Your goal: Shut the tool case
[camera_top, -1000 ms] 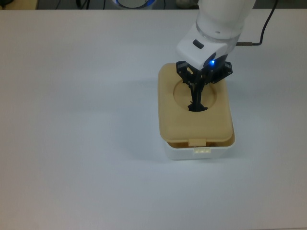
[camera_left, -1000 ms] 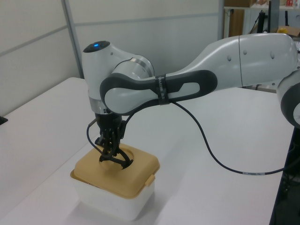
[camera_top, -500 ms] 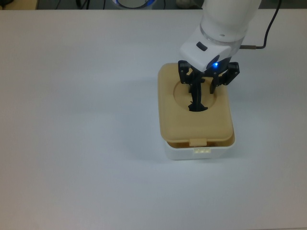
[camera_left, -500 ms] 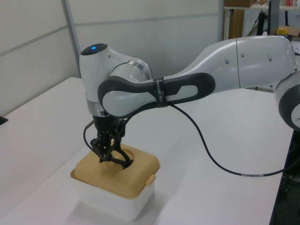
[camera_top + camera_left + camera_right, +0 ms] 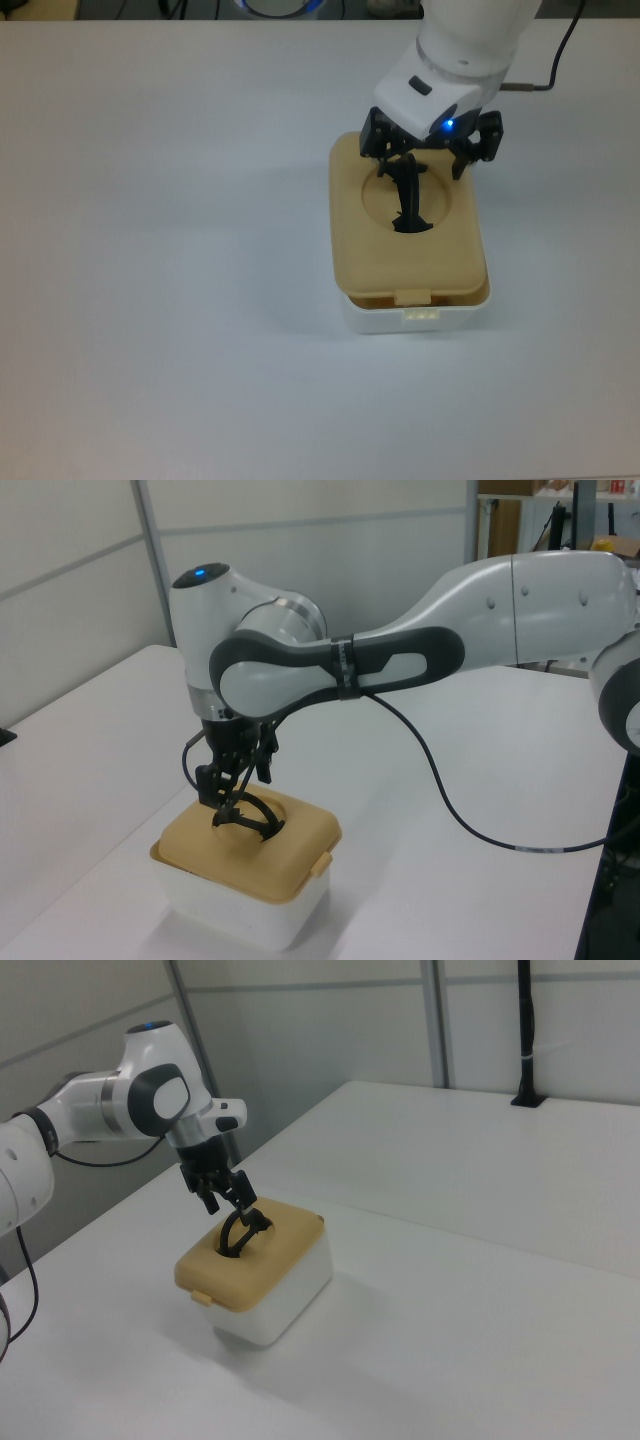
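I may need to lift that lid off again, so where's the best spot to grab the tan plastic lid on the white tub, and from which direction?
Grip the black arched handle standing in the round recess of the tan plastic lid. Come straight down from above: the arch rises upright and thin, so fingers can probably close across it; the lid's edges look too wide.

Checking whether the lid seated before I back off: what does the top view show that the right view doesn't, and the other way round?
Only the top view shows the lid offset from the white tub, whose near edge sticks out below the lid's front tab. It also shows both fingers of the claw spread either side of the black handle.

Only the right view shows the tub's side wall and the arm's upper joints.

Both show the lid on the tub and the open claw above the handle.
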Controlling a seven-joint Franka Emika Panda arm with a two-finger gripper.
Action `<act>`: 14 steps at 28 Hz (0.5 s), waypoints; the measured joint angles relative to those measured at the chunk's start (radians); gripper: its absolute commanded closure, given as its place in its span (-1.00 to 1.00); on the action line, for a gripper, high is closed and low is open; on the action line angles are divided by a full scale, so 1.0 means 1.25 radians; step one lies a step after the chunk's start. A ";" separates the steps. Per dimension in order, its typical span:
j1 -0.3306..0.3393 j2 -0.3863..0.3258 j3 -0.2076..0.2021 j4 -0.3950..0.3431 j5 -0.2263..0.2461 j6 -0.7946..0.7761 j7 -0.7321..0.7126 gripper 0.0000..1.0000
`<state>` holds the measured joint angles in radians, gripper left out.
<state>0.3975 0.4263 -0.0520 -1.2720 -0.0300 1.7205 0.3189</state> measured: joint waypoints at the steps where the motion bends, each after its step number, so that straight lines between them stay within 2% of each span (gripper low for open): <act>1: 0.000 -0.004 0.000 0.002 0.000 -0.012 -0.004 -1.00; 9: -0.005 -0.049 -0.007 0.004 0.000 -0.068 -0.049 -1.00; 14: -0.029 -0.075 -0.008 0.004 0.000 -0.119 -0.096 -1.00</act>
<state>0.3611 0.3331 -0.0626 -1.2673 -0.0305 1.5718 0.1995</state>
